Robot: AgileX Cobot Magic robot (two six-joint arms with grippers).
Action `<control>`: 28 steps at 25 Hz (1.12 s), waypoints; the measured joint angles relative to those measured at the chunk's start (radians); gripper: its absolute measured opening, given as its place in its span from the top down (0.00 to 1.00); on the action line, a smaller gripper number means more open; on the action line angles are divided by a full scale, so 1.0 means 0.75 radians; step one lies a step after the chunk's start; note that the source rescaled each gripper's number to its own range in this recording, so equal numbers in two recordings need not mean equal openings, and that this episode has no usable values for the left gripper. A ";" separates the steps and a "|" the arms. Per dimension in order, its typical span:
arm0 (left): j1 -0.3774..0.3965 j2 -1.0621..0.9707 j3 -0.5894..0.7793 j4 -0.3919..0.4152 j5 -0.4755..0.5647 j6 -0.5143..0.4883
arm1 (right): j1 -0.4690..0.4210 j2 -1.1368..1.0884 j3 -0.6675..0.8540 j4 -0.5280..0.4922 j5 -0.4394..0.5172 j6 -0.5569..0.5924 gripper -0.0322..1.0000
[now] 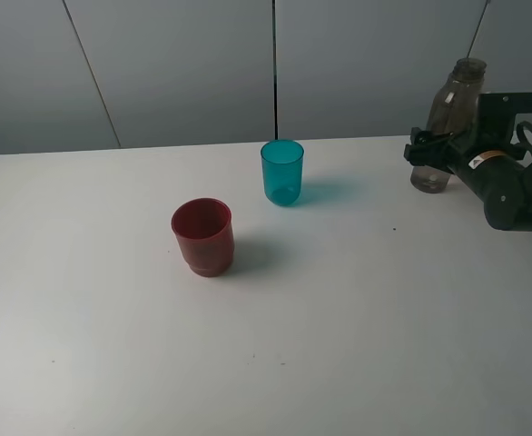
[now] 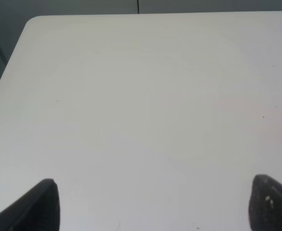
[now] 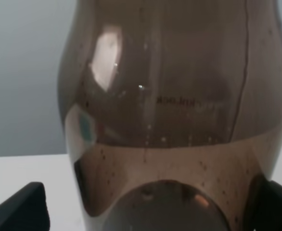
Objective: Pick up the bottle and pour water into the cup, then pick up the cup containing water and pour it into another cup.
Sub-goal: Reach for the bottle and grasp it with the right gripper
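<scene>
The smoky grey-brown bottle (image 1: 454,100) stands upright on the white bench (image 1: 357,345), well apart from the teal tumbler (image 1: 282,173) on the robot's left of it, with the right end effector (image 1: 426,147) straddling its lower body. The jaws stand wide and have hold of nothing. In the right wrist view one fingertip shows bare bench between itself and the bottle wall, while the other looks very close to it or touching.

That uneven gap is the first hazard, since closing from here could shove the bottle sideways before both pads bear. The grip also sits low on a tall bottle with a smooth, curved wall. Once lifted and tilted, the bottle may swing or slip, all the more with what looks like water sloshing in its lower part.

The tumbler is slim, so a stream begun off-centre would probably splash onto the bench, and a nudge from the bottle's neck could topple it. Whether the neck is open cannot be told.

The dark red cup (image 1: 202,236) waits near the tumbler on its other side, toward the camera. The left end effector (image 2: 155,206) hangs over bare bench, fingers spread and empty.
</scene>
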 joint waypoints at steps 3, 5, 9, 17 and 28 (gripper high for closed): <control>0.000 0.000 0.000 0.000 0.000 0.000 | -0.009 0.000 -0.015 0.000 0.025 0.000 0.24; 0.000 0.000 0.000 0.000 0.000 0.000 | -0.014 0.000 -0.023 0.000 0.044 0.000 0.24; 0.000 0.000 0.000 0.000 0.000 0.000 | -0.014 0.031 -0.038 -0.010 0.046 0.005 0.24; 0.000 0.000 0.000 0.000 0.000 0.000 | -0.014 0.077 -0.070 -0.029 0.014 0.021 0.24; 0.000 0.000 0.000 0.000 0.000 -0.003 | -0.018 0.131 -0.106 -0.024 -0.035 0.021 0.24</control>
